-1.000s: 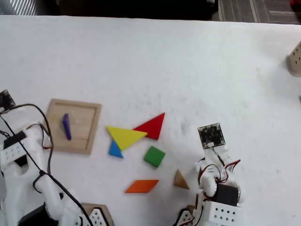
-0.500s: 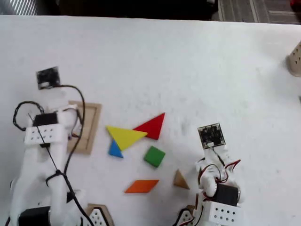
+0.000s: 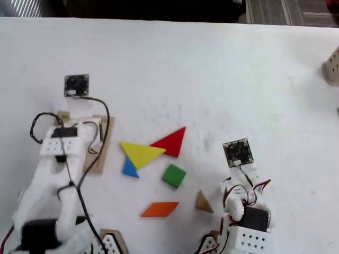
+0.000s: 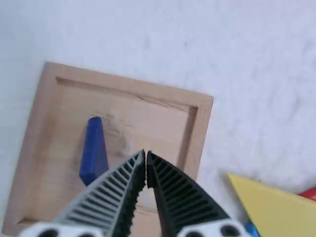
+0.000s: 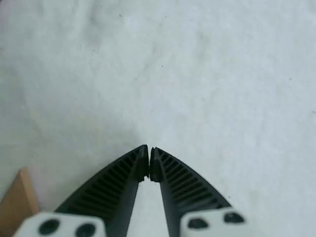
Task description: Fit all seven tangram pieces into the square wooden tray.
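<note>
Left pincer [image 4: 146,157] and right pincer [image 5: 149,153] both closed; blue piece [image 4: 93,150] in tray [image 4: 197,132], long axis roughly parallel to two walls

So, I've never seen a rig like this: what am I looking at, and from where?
Two small robot arms sit at a white table. One picture looks down from overhead; the other two come from cameras on each arm's wrist. The left gripper, shut and empty, is above a wooden tray holding one dark blue piece. The right gripper, also shut, holds nothing. Loose on the table: yellow triangle, red triangle, small blue triangle, green square, orange slanted piece, tan triangle.
</note>
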### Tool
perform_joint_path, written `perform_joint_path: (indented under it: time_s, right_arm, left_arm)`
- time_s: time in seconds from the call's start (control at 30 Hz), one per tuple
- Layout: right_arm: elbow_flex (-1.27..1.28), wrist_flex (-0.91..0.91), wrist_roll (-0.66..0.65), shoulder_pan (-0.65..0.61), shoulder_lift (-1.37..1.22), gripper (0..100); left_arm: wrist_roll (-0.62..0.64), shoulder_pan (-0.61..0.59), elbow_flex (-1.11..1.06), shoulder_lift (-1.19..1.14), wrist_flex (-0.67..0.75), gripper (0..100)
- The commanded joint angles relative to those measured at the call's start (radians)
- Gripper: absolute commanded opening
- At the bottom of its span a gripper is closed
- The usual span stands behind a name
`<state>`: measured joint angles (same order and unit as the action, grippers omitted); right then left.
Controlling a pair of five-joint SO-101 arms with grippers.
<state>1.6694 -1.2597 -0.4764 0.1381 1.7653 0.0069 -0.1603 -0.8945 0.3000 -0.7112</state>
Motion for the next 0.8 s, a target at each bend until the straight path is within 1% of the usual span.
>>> perform_joint_path:
  time_s: [0.0, 0.1, 0.17, 0.23, 0.47, 0.67, 0.77]
  right_arm:
    - [-0.008, 0.012, -0.005, -0.001, 0.012, 1.9]
    - [-0.008, 0.012, -0.005, -0.001, 0.012, 1.9]
    - [-0.008, 0.012, -0.005, -0.001, 0.012, 1.9]
    - [-0.008, 0.012, -0.005, -0.001, 0.012, 1.9]
    - [-0.008, 0.012, -0.005, -0.001, 0.012, 1.9]
    - [-0.008, 0.012, -0.005, -0.001, 0.012, 2.0]
    - [-0.008, 0.012, -0.005, -0.001, 0.012, 2.0]
  left_arm:
    - [-0.012, -0.059, 0.195, -0.177, -0.041, 2]
    - [0.008, -0.088, 0.31, -0.268, -0.137, 2]
    - [0.011, -0.09, 0.33, -0.28, -0.166, 2]
    - [0.011, -0.099, 0.328, -0.277, -0.16, 2]
    - [0.014, -0.203, 0.331, -0.275, -0.16, 2]
    - [0.017, -0.213, 0.328, -0.275, -0.167, 2]
    - [0.106, -0.216, 0.338, -0.274, -0.161, 2]
